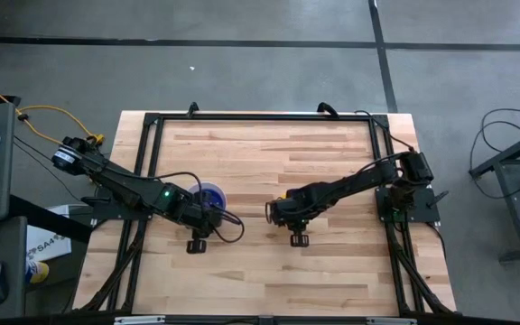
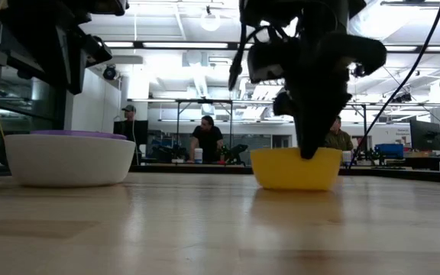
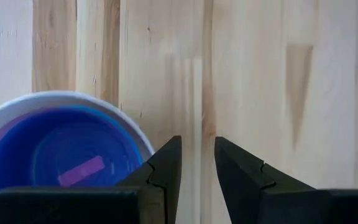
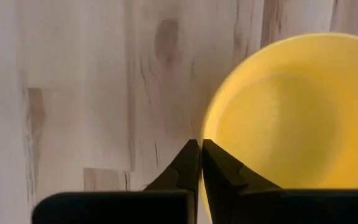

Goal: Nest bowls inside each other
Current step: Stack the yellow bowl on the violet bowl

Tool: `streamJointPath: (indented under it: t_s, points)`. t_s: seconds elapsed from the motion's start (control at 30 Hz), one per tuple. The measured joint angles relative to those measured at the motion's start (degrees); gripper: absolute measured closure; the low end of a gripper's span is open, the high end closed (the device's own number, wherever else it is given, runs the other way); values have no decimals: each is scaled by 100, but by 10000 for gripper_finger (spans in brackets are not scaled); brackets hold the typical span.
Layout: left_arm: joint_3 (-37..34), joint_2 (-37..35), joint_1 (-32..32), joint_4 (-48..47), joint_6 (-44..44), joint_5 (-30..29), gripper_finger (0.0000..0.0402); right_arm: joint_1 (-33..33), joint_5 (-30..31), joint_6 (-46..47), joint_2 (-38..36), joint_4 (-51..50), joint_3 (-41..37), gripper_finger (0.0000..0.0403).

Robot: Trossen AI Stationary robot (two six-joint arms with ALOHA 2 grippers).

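Pale butcher-block wooden tabletop (image 2: 220, 229), smooth with a slight sheen; yellow bowl (image 4: 284, 118), white bowl (image 2: 69, 159) and blue bowl (image 3: 67, 155), smooth plastic; gripper fingers (image 3: 166, 168), matt black.

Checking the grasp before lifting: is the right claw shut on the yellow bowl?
Shut on it: the right claw pinches the yellow bowl's rim, fingers nearly together.

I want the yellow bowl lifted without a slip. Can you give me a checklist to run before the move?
1. Right pincer shut on the yellow bowl rim: ok.
2. Yellow bowl upright on the table: ok.
3. Stack ready, blue bowl inside the white bowl: ok.
4. Left pincer open, beside the stack, holding nothing: ok.
5. Grip firm enough to lift: cannot tell.
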Motion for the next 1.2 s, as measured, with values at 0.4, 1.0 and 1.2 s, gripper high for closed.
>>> streamJointPath:
  t_s: [0.4, 1.0, 1.2]
  points:
    - [0, 0, -48, -434, -211, 128, 304, 0, 16, -671, 2, -569, 955, 399]
    - [-2, -76, -751, -511, 413, -23, 304, 379, -450, -2425, 4, -753, 1302, 399]
    - [-2, -75, -749, -190, 406, -183, 304, 646, -402, -2904, 4, -670, 1302, 399]
